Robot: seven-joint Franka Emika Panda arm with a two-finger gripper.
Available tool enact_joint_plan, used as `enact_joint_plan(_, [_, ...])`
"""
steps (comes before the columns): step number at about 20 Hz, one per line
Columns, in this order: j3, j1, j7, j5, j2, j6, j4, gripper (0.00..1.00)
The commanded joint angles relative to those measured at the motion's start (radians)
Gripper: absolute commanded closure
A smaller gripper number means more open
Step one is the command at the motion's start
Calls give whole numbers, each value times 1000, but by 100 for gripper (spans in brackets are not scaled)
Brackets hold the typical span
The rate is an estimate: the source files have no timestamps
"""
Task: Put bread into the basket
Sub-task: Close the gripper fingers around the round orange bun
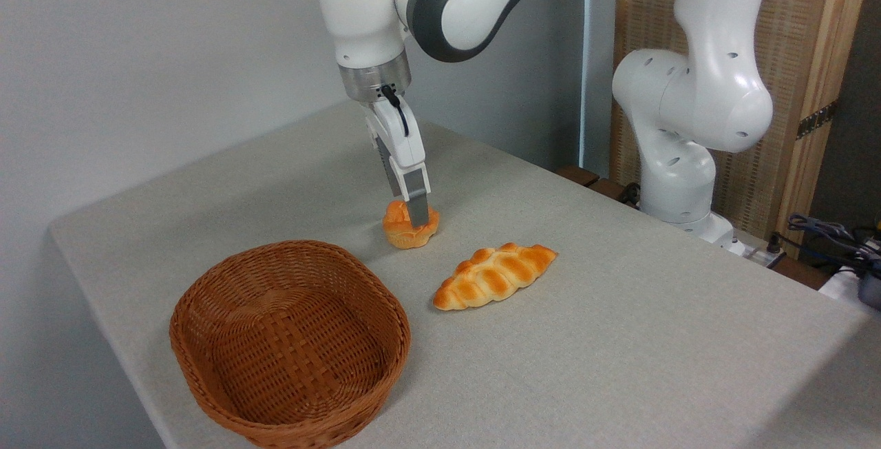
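- Nearest me, the basket (289,342) sits on the bench (619,339), nothing inside.
- Right of it lies a braided loaf (494,275).
- Farther back, I see the arm reaching steeply down, gripper (415,213) around the bread (410,227), which rests on the bench just beyond the basket.

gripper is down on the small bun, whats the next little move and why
Probably make sure the fingers are closed on the bun, then lift straight up a little. The gripper is down around the bun, which still sits on the table; whether the grip is firm cannot be told. The empty basket lies nearer the camera, so clearance over its rim is needed.
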Motion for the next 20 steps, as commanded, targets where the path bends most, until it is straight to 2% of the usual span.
enact_joint_plan(1, [0,3,10,-49,-23,22,-18,0])
enact_joint_plan(8, [-1,3,17,-38,-21,24,-18,0])
enact_joint_plan(11, [-4,3,21,15,-21,43,-18,0])
enact_joint_plan(20, [-26,3,15,17,7,51,-20,0])
